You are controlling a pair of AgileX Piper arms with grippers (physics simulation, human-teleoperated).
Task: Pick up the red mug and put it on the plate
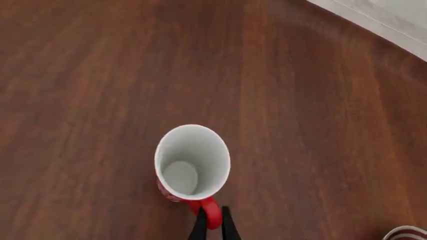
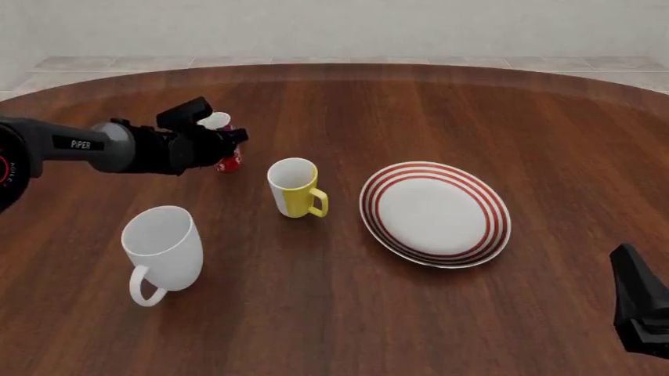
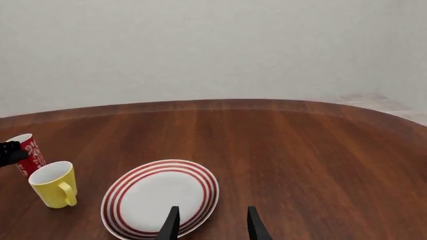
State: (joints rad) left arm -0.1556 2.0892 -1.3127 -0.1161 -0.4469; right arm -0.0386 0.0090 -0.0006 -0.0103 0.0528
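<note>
The left pincer (image 2: 225, 145) hides most of the red mug (image 2: 218, 122); the frame's edge cuts the right arm (image 2: 640, 313).

Round dark wood table (image 2: 345, 305): plate (image 2: 436, 213), yellow-and-white mug (image 2: 294, 188), white mug (image 2: 162, 251) resting on it.

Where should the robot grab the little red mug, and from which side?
Grab the red mug by its handle, coming in from the left. It stands upright with its opening facing up, and the handle sticks out from the side as a thin loop that narrow fingers fit around. The left gripper already has its fingers on either side of that loop.
</note>
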